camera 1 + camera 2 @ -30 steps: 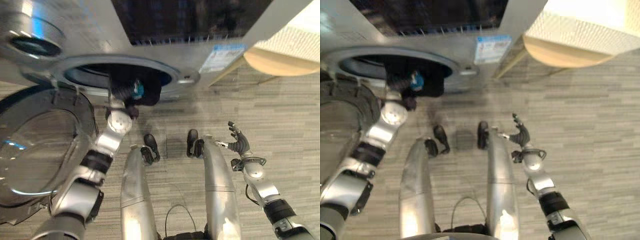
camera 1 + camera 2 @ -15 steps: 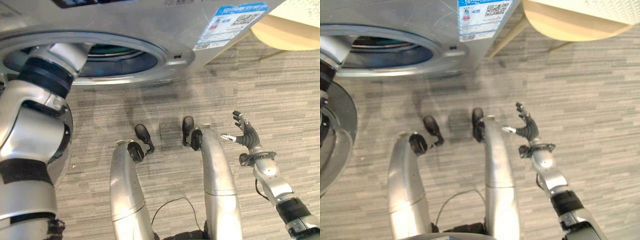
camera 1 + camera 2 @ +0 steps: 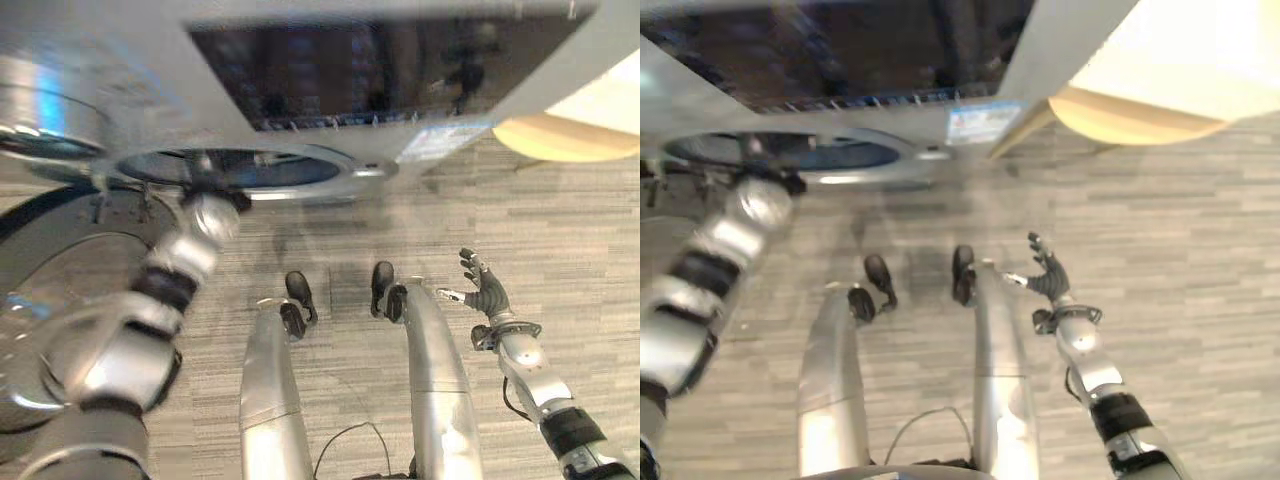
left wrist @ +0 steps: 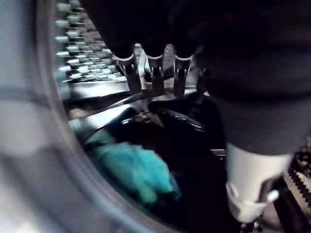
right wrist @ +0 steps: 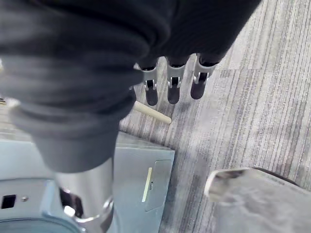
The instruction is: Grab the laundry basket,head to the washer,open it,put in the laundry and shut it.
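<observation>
Left hand (image 4: 155, 73) inside washer drum (image 4: 77, 43), teal laundry (image 4: 131, 167) beneath

Right hand (image 5: 170, 82): dark ribbed cover, silver dark-tipped fingers (image 5: 172, 90) hanging straight and relaxed, holding nothing, above grey striped carpet floor (image 5: 252, 107). Washer (image 5: 141, 187): light grey cabinet corner with a slim pale vertical slot, just beside the thumb and near the fingertips. Pale wooden rod (image 5: 153, 112): lies slanted between the fingertips and the washer, its far end hidden behind the hand.
</observation>
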